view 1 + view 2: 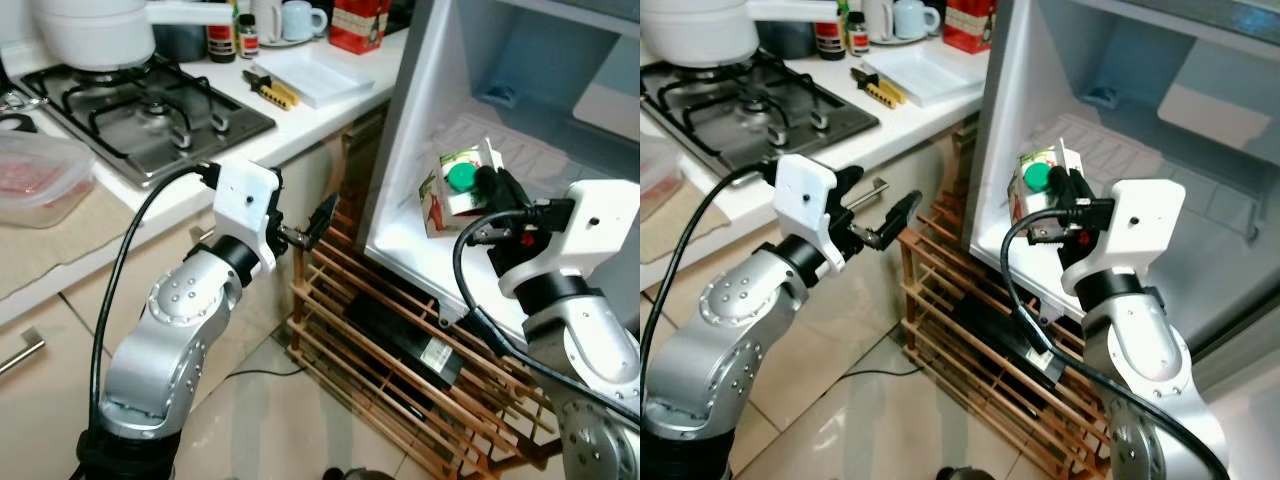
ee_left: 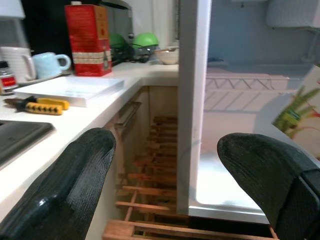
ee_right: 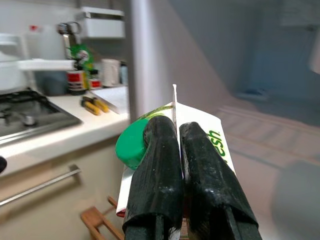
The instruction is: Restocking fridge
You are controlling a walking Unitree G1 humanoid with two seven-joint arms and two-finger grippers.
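While standing open, white fridge [image 1: 420, 120] with pale interior, beside the end of the white kitchen surface [image 1: 310, 125]. Low wooden slatted rack [image 1: 350, 330] on the tiled floor below the fridge front, a black flat object lying on its slats. Black gas hob [image 1: 130, 110] set into the surface, a white pot [image 1: 95, 35] on its back burner. White rectangular tray [image 1: 315, 75] near the surface's front edge by the fridge, yellow-handled pliers [image 1: 268, 90] just beside it. Red carton [image 1: 358, 22], pale blue mug [image 1: 300, 18] and dark-capped bottles [image 1: 222, 40] along the back edge of the surface. Clear plastic lidded container [image 1: 35, 175] at the surface's front edge, on the far side of the hob from the fridge.

Right gripper [image 1: 1065, 190] raised at the fridge's lower shelf, jaws closed on the top ridge of a small white gable-top carton with a green round cap [image 1: 1035, 185]; carton upright, just above or on the front edge of the shelf, contact not discernible. Left gripper [image 1: 318, 225] held out in front of the cabinet below the surface, near the fridge's side wall, jaws spread apart and empty.
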